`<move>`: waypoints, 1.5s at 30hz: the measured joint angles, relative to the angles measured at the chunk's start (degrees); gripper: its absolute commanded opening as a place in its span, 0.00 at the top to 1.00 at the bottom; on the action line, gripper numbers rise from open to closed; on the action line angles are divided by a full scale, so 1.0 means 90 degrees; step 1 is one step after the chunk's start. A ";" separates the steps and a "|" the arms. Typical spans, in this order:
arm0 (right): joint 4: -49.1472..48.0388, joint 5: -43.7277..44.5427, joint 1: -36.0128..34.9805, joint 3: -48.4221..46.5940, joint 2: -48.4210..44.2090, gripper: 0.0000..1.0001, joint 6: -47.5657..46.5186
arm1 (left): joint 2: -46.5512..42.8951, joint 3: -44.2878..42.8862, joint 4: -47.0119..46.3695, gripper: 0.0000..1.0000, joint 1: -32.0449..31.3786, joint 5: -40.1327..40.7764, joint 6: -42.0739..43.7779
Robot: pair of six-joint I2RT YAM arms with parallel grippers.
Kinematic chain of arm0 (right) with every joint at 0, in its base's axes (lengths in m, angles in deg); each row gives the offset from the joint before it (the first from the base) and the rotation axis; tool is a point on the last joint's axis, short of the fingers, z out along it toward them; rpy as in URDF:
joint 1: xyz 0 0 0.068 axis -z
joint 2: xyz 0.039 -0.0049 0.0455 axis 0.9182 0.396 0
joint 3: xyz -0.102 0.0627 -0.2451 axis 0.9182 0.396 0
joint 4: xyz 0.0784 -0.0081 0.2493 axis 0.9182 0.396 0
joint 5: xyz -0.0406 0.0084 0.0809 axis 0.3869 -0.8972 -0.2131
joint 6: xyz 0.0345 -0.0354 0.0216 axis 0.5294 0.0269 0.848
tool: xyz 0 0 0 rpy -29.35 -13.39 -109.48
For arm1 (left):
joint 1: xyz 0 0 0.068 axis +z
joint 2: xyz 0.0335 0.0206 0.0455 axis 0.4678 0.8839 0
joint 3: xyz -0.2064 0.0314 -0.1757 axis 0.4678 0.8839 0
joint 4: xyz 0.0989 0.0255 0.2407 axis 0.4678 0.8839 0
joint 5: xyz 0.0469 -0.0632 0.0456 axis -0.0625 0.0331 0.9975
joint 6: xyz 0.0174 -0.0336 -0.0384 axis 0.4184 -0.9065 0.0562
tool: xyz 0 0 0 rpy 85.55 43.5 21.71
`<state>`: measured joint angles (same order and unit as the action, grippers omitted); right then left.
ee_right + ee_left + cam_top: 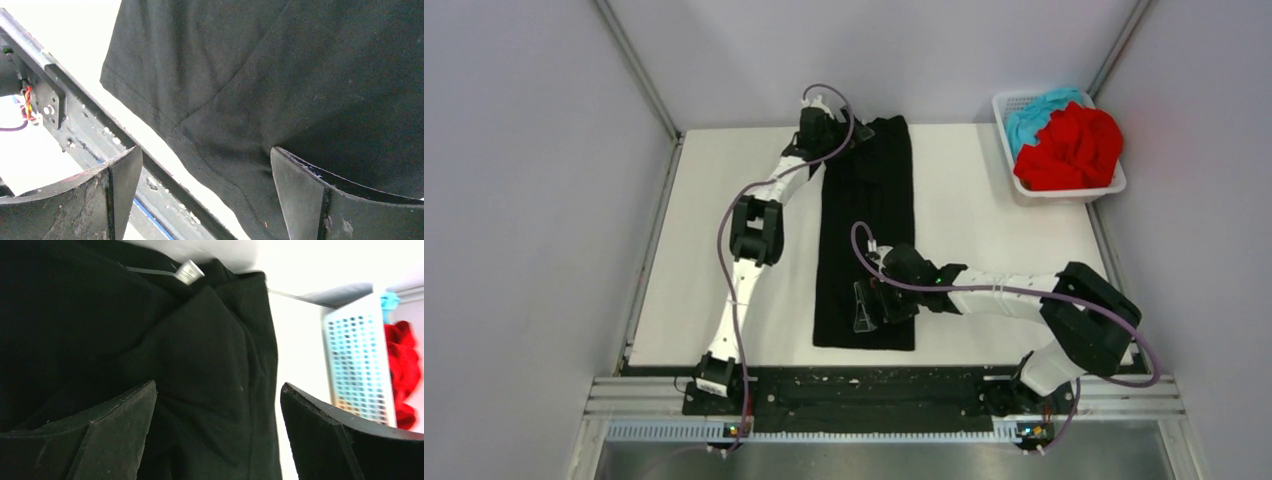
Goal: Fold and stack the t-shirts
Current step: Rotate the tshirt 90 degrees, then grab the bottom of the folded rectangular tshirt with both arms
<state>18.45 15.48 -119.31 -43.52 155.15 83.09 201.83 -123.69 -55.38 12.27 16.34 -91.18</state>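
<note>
- I see the black t-shirt [869, 210] stretch lengthwise from my right fingers [310, 200] to my left fingers [115, 435].
- Both pairs gape empty above the cloth.

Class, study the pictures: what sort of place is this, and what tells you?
Probably a robot lab cell: bare grey walls box in a white table, and two arms are bolted to a metal rail.

Bare table [994, 210] lies open to the right of the black t-shirt [869, 200], from mid-table to the far edge. The white basket [1069, 192], heaped with the red t-shirt [1074, 150], blocks the far right corner. The right arm [1004, 298] bars the near right, and the left arm [759, 225] slants across the narrower left side.
</note>
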 measured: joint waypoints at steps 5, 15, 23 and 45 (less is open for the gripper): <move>0.0063 -0.0376 -0.0002 -0.0002 0.0024 0.01 -0.0134 | -0.0267 0.0053 0.0410 0.01 0.0313 0.0362 0.0967; 0.0857 -0.0206 -0.0027 -0.0109 -0.0294 0.01 -0.0500 | -0.0670 0.0053 0.1047 0.01 0.0838 0.0384 0.1817; 0.1168 0.0962 -0.0046 -0.0364 -0.1724 0.03 -0.0321 | -0.3971 0.2526 0.1780 0.02 0.0600 0.0250 0.1957; 0.1734 0.1010 -0.0177 0.1265 -0.2246 0.44 0.1598 | -1.2157 1.2383 0.3830 0.06 -0.2018 0.1285 0.0199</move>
<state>34.06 24.57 -120.91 -32.14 134.93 97.47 92.41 -12.24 -20.92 -5.89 27.90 -89.39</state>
